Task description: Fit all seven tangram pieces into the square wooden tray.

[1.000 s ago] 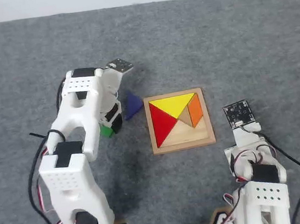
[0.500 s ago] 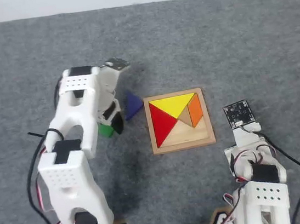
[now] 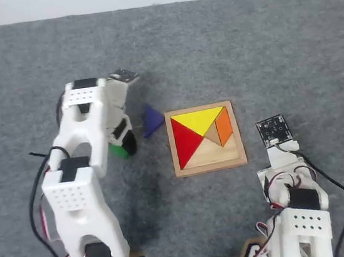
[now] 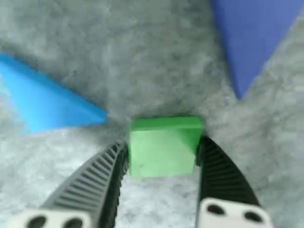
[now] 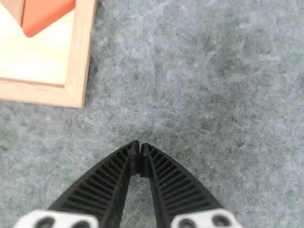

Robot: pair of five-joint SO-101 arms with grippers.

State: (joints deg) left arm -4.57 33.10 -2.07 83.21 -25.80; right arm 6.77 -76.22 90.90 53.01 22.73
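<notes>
Tangram pieces were only partly home: in the high view the square wooden tray [image 3: 212, 168] held a yellow triangle [image 3: 199, 121] at its 12 o'clock, a red triangle [image 3: 185, 142] at 9 o'clock, an orange piece [image 3: 224, 126] at 2 o'clock and what looked like a small tan triangle [image 3: 211, 137] at the centre, with bare wood from 4 to 6 o'clock; the green square [image 3: 119, 151] sat over the grey carpet [image 3: 263, 47] at the tray's 9 o'clock, and a dark blue triangle [image 3: 152, 120] lay at 10 o'clock, just off the rim; a light blue triangle [image 4: 45, 102] lay near the green square; the left gripper [image 4: 162, 148] had its jaws at two opposite sides of the green square, though whether it was clamped yet or had left the carpet could not be told; the right gripper [image 5: 138, 161] was closed on nothing, over carpet at the tray's 5 o'clock; the step in hand looked like the pick-up of the green square; the next move would likely call for carrying it toward 3 o'clock and setting it squarely into the bare wood; no brand, label or writing could be read on the tray or the pieces.
</notes>
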